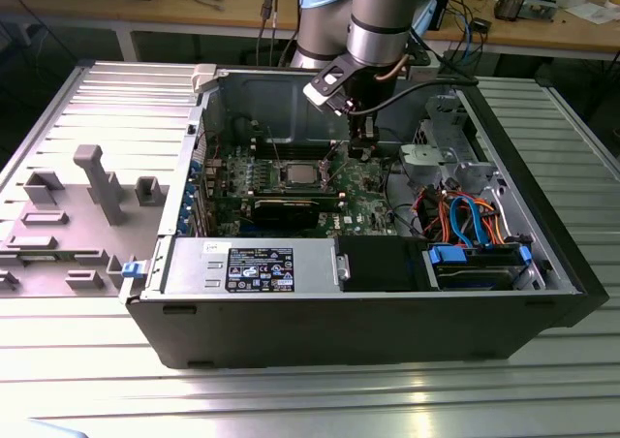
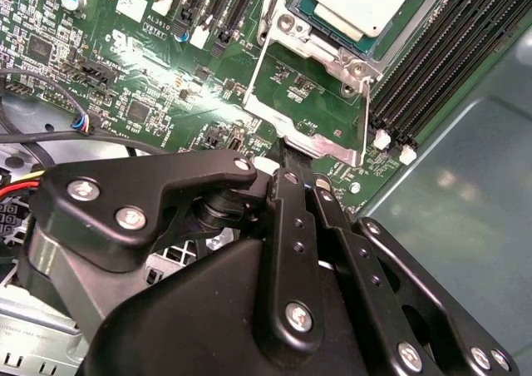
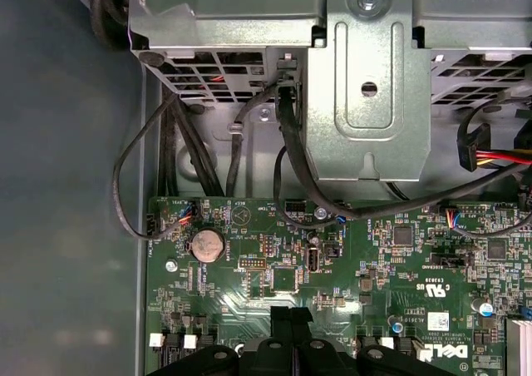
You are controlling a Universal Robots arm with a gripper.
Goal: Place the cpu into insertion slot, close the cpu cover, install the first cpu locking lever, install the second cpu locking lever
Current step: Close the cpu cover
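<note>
Second wrist view has the gripper (image 2: 298, 166) narrowed onto the free edge of the raised cpu cover (image 2: 312, 135), with the cpu (image 2: 366, 0) seated in the insertion slot (image 2: 322, 48); a slipping pinch could drop the cover crooked onto the chip.

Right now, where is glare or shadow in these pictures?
Exterior view: bright glare on the ribbed metal table. Second wrist view: a glare streak on the green circuit board, the cpu washed pale. First wrist view: the case wall is dim.
</note>
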